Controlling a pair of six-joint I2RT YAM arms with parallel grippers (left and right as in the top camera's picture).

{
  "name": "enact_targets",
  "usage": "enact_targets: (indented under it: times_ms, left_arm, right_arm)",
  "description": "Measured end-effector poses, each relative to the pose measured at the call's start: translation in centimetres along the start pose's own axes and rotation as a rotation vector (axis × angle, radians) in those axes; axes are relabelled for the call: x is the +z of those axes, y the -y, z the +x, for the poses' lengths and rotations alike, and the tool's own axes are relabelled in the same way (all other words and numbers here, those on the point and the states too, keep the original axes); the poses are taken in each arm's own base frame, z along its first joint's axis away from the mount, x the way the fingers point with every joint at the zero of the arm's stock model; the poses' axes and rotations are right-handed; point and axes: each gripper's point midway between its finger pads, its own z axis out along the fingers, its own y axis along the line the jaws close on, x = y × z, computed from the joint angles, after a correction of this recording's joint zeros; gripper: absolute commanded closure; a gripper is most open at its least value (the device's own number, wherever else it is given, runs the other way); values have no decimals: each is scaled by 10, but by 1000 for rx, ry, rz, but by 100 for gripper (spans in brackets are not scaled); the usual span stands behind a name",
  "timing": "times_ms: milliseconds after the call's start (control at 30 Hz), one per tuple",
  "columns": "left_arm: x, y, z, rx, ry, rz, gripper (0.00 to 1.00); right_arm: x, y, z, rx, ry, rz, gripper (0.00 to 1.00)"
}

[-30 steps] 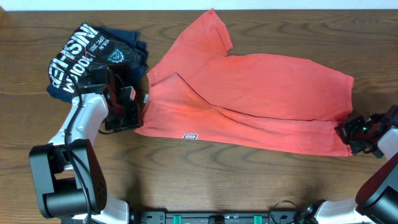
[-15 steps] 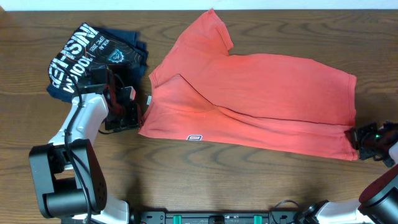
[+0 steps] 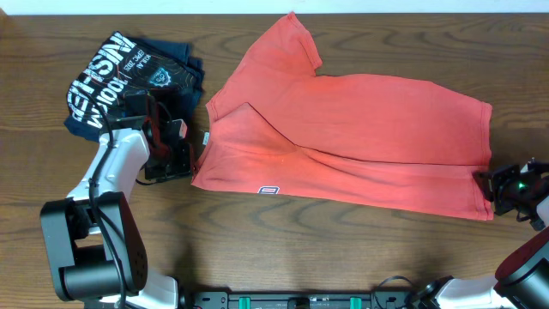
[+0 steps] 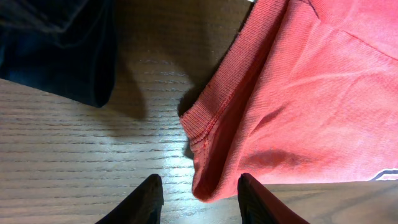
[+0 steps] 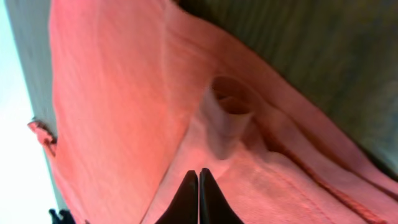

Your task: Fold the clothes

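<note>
On the middle and far part of the desk, the orange-red T-shirt lies spread flat, its white label at the near hem. At its left near corner the left fingers stand released, with the corner between them. At its right near corner the right fingers are shut and empty just above the cloth. One sleeve points far. A folded navy shirt lies far left.
</note>
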Motion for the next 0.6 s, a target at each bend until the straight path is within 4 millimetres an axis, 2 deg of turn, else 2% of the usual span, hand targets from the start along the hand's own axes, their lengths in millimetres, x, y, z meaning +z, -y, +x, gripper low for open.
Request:
enact_targets:
  times_ms: [167, 267, 300, 433, 600]
  left_arm:
    - [0, 0, 0, 0, 0, 0, 59]
    - [0, 0, 0, 0, 0, 0, 59]
    - [0, 0, 0, 0, 0, 0, 59]
    - [0, 0, 0, 0, 0, 0, 58]
    - [0, 0, 0, 0, 0, 0, 59]
  right_arm:
    - [0, 4, -3, -2, 15, 25, 97]
    - [0, 10, 0, 13, 7, 54, 71]
    - [0, 13, 1, 22, 6, 69, 68]
    - [-1, 19, -6, 10, 42, 110, 70]
    - [0, 14, -19, -22, 99, 109, 71]
